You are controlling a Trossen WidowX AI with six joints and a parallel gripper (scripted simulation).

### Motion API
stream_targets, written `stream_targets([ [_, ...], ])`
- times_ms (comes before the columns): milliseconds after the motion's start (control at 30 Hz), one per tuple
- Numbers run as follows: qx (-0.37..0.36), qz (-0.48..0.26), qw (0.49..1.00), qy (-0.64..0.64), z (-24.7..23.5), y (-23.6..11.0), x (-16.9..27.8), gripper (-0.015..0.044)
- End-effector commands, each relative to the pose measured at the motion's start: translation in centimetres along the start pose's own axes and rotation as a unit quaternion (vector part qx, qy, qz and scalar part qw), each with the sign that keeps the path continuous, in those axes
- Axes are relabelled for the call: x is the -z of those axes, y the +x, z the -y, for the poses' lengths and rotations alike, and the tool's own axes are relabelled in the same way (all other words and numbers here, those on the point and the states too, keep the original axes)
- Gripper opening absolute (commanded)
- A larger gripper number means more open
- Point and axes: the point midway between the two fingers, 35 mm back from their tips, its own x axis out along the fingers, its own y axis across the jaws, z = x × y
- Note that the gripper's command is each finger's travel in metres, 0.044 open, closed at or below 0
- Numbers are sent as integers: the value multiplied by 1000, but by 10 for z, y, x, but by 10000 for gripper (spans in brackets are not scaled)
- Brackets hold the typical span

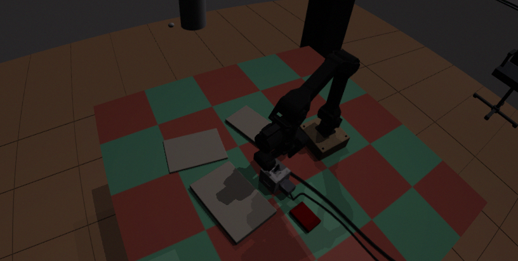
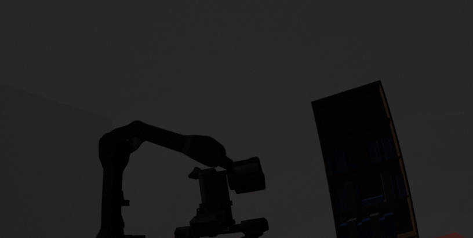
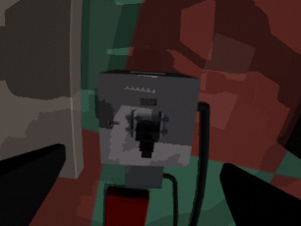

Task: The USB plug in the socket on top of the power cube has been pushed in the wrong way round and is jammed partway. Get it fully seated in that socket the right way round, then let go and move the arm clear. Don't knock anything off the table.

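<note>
The grey power cube (image 1: 270, 181) (image 3: 118, 103) stands on the checked table top. The dark USB plug (image 1: 277, 170) (image 3: 146, 134) sticks up out of the socket on its top face. My gripper (image 1: 271, 166) (image 2: 221, 229) (image 3: 146, 161) is open wide and empty, pointing straight down a short way above the cube. In the wrist view its two black fingers stand left and right of the cube, clear of the plug. A second grey plug (image 1: 287, 186) (image 3: 145, 176) sits in the cube's side, and black cables (image 1: 326, 208) (image 3: 199, 179) run from there.
A red block (image 1: 305, 216) (image 3: 126, 212) lies close in front of the cube. A large grey slab (image 1: 232, 200) (image 3: 35, 93) lies just left of it, and two more slabs (image 1: 194, 149) (image 1: 247, 121) lie further back. The arm's wooden base (image 1: 331, 147) stands behind the cube.
</note>
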Motion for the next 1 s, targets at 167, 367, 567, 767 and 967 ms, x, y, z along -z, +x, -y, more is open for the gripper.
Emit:
stream_targets([
  [167, 1, 1, 1000, 2, 0, 9, -1, 440],
  [367, 1, 1, 1000, 2, 1, 15, -1, 440],
  [567, 1, 0, 1000, 0, 0, 13, 0, 335],
  [767, 1, 0, 1000, 0, 0, 13, 0, 177],
  [967, 1, 0, 1000, 0, 0, 13, 0, 20],
])
